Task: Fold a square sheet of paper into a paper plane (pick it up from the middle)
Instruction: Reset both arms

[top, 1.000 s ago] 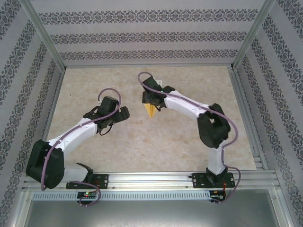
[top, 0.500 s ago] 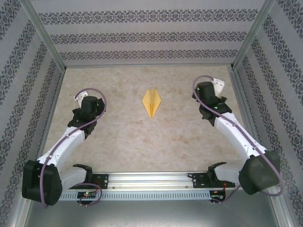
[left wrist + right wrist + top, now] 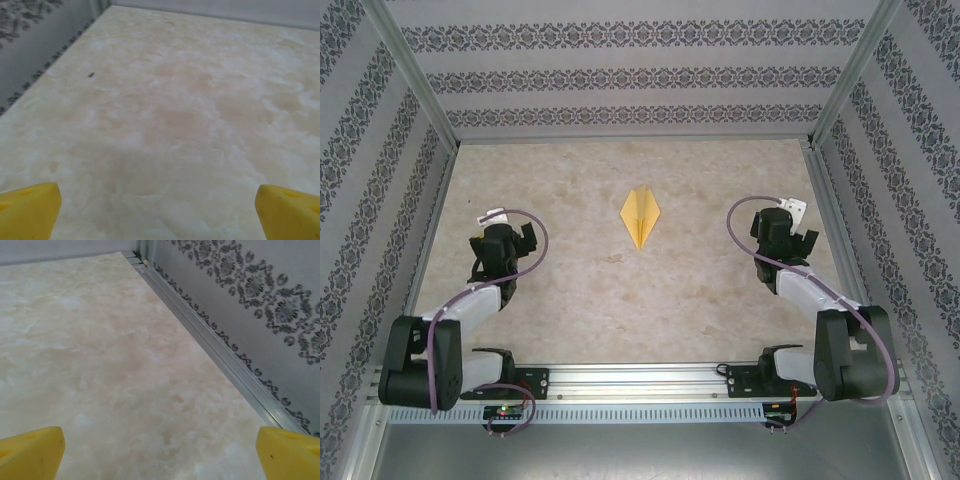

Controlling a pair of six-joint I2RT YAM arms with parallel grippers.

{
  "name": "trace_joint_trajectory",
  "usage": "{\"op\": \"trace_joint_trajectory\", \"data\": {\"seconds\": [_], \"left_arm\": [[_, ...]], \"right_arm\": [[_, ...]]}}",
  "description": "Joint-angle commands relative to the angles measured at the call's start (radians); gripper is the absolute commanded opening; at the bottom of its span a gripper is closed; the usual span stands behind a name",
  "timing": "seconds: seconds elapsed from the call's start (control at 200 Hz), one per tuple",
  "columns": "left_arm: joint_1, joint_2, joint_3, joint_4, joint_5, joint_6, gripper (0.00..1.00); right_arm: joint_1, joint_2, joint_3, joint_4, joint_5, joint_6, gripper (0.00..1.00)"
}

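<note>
The paper plane (image 3: 640, 215), a small yellow-orange dart with a centre crease, lies flat on the table's middle with its point toward the near edge. No unfolded square sheet is in view. My left gripper (image 3: 500, 240) is folded back at the left side, well apart from the plane. In the left wrist view it (image 3: 160, 212) is open, its yellow fingertips (image 3: 30, 210) wide apart over bare table. My right gripper (image 3: 782, 230) sits at the right side, also far from the plane. In the right wrist view it (image 3: 160, 455) is open, with nothing between its fingertips (image 3: 287, 452).
The marbled beige table (image 3: 620, 300) is enclosed by patterned walls (image 3: 640, 75) on three sides. A metal frame rail (image 3: 220, 357) runs along the right wall close to the right gripper. The arm bases stand on the rail (image 3: 640, 380) at the near edge.
The right gripper has let go of the plane and drawn back to the right. The left arm has drawn back to the left. The plane stays at the table's middle.
</note>
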Motion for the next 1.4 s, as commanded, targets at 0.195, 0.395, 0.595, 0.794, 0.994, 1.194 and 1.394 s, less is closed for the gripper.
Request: {"op": "trace_joint_trajectory", "data": {"seconds": [0.195,0.395,0.595,0.794,0.994,1.194,1.394], "left_arm": [[0.049,0.183,-0.042,0.457,0.281,0.137,1.00],[0.053,0.271,-0.024,0.505,0.363,0.166,1.00],[0.051,0.302,-0.022,0.528,0.356,0.167,1.00],[0.006,0.304,0.013,0.459,0.261,0.191,1.00],[0.004,0.304,0.022,0.442,0.299,0.206,1.00],[0.004,0.306,0.028,0.433,0.298,0.207,1.00],[0.004,0.307,0.029,0.432,0.299,0.207,1.00]], "right_arm": [[-0.091,0.047,-0.115,0.448,-0.276,-0.072,0.98],[-0.119,0.131,-0.137,0.600,-0.419,-0.070,0.98],[-0.102,0.218,-0.130,0.664,-0.455,-0.104,0.98],[-0.082,0.223,-0.121,0.651,-0.430,-0.121,0.98],[-0.082,0.224,-0.121,0.649,-0.430,-0.120,0.98],[-0.081,0.225,-0.121,0.649,-0.430,-0.121,0.98],[-0.082,0.220,-0.127,0.657,-0.435,-0.121,0.98]]}}
